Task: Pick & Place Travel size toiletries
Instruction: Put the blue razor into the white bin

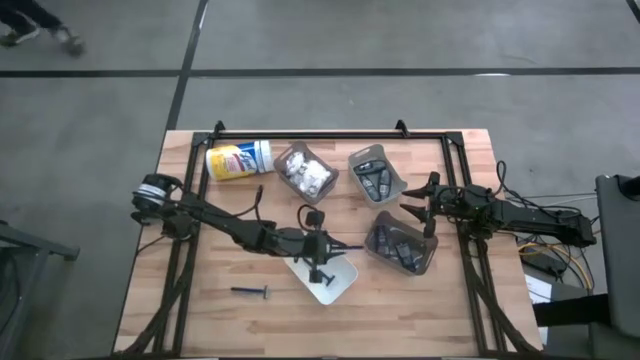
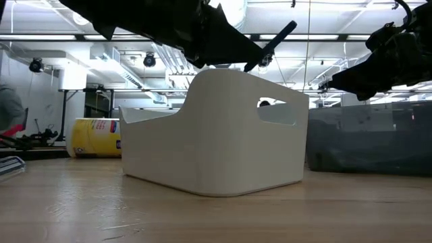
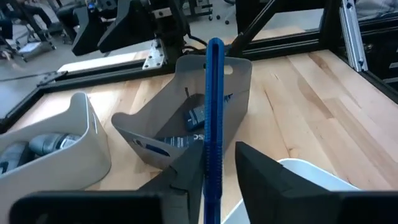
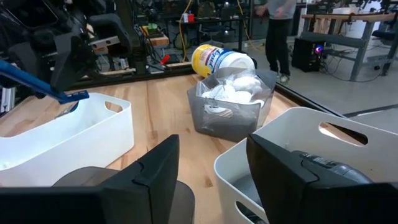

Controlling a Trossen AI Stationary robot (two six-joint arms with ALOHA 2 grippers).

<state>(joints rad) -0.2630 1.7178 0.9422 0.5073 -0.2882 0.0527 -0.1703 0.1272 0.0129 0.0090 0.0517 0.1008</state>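
My left gripper (image 1: 322,258) (image 3: 214,186) hovers over the white bin (image 1: 338,285) (image 2: 216,135), opening around a thin dark blue stick (image 3: 215,93) (image 4: 34,81). A second blue stick (image 1: 250,291) lies flat on the table near the front edge. White packets fill a clear bin (image 1: 305,172) (image 4: 230,102). Dark grey-blue pieces lie in a pale bin (image 1: 375,175) (image 3: 56,149) and in a smoky bin (image 1: 400,245) (image 3: 186,118). My right gripper (image 1: 418,205) (image 4: 211,174) waits open above the table between these two bins, touching nothing. My left gripper has the blue stick loose between its two parting fingers, near the stick's lower end (image 3: 212,168). The fingers lie along the stick, and its long free part juts forward past the fingertips (image 3: 186,180). It is lifted clear above the white bin, slanting upward in the low view (image 2: 278,35).
A large yellow canister with a white lid (image 1: 238,160) (image 2: 94,138) lies on its side at the far left. A black frame rail (image 1: 330,133) runs along the far edge. A person (image 4: 280,25) stands in the room beyond. Bare wood (image 1: 230,320) lies at the near left.
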